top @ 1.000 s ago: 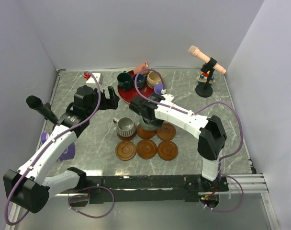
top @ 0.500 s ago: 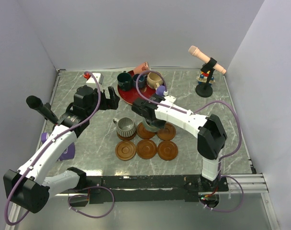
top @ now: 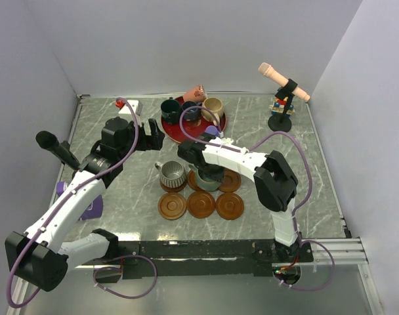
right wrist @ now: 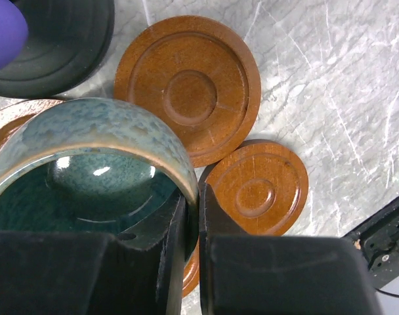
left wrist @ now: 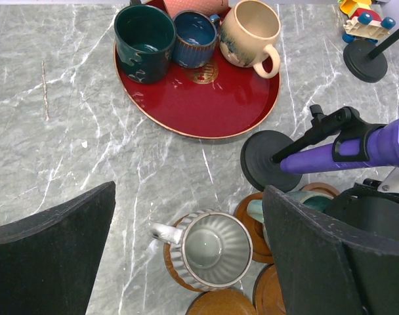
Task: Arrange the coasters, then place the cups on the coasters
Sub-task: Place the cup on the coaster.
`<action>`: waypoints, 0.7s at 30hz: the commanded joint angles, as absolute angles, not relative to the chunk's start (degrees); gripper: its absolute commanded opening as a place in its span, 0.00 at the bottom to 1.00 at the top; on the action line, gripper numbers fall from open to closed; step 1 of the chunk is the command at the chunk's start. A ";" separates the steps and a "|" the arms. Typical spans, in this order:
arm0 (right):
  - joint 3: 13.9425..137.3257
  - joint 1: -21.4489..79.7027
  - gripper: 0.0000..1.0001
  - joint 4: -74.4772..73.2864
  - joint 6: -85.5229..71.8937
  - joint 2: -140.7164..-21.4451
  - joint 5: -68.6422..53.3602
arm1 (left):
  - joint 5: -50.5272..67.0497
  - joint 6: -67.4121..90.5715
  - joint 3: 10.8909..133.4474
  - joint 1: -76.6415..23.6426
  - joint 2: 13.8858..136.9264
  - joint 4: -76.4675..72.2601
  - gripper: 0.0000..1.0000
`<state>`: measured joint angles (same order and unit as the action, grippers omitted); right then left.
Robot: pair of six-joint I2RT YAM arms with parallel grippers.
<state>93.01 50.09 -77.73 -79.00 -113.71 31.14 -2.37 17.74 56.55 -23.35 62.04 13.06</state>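
1. Your grey marble table carries everything here.
2. Six brown coasters lie on it in two rows of three. One row runs under your right gripper, and the other lies just on the near side of it.
3. A glossy red plate rests straight ahead of your left gripper.
4. A black round microphone base stands just beyond the right gripper, between the plate and the coasters.
5. Well off to the right gripper's far right stands a second black base, with a small coloured toy just behind it.
6. A small white box lies beyond the left gripper, to its left.
7. A purple object lies well behind that gripper, at the table's left edge.
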 commanded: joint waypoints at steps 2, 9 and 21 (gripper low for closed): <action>93.69 49.83 0.00 -84.11 -78.84 -113.03 30.50 | -1.23 18.37 56.69 -23.12 61.96 10.81 0.97; 94.13 49.83 0.00 -84.99 -79.28 -112.85 31.11 | -0.79 18.46 56.69 -23.12 62.14 10.81 0.97; 92.29 49.83 0.19 -83.85 -77.96 -110.66 31.64 | -0.62 18.28 56.78 -23.12 62.14 10.72 0.97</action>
<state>92.97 49.98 -77.47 -78.06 -113.60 30.79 -1.34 17.74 56.55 -23.31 62.11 13.06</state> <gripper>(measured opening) 0.149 0.967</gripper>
